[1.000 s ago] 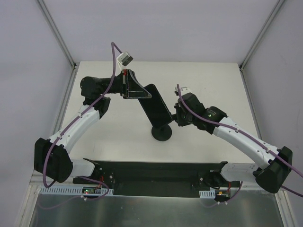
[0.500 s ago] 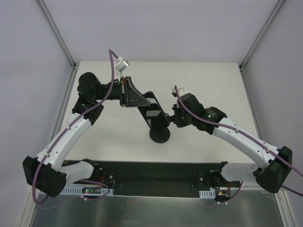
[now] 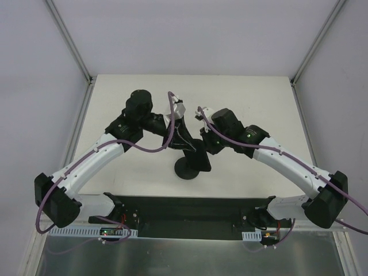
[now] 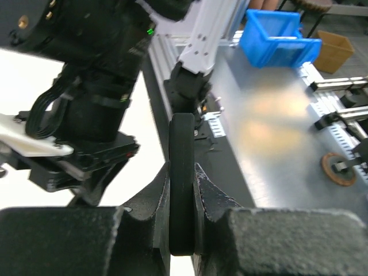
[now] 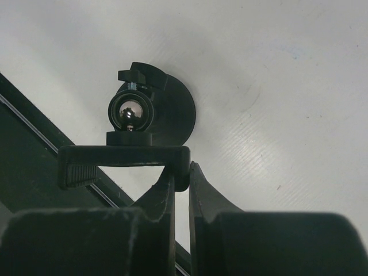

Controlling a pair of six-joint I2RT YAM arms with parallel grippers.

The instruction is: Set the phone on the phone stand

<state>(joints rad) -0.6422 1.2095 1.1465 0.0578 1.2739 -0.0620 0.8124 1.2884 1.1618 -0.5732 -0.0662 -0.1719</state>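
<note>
white counter boxed in by pale panels

a matte white counter (image 3: 115, 95) sits under soft, even light, closed in by a pale grey back wall (image 3: 190, 34) and two side walls, with slanting aluminium posts (image 3: 70, 43) at the corners. a brushed metal sheet (image 3: 190, 260) runs along the near edge. the left wrist view shows a steel bench (image 4: 276, 126) with a blue bin (image 4: 276, 35) at its far end and a cardboard box (image 4: 334, 49) beside the bin.

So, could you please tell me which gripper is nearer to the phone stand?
Right. The right gripper is pinching one end of the top bracket of the phone stand. The left gripper is off to the stand's left, holding the phone edge-on.
</note>
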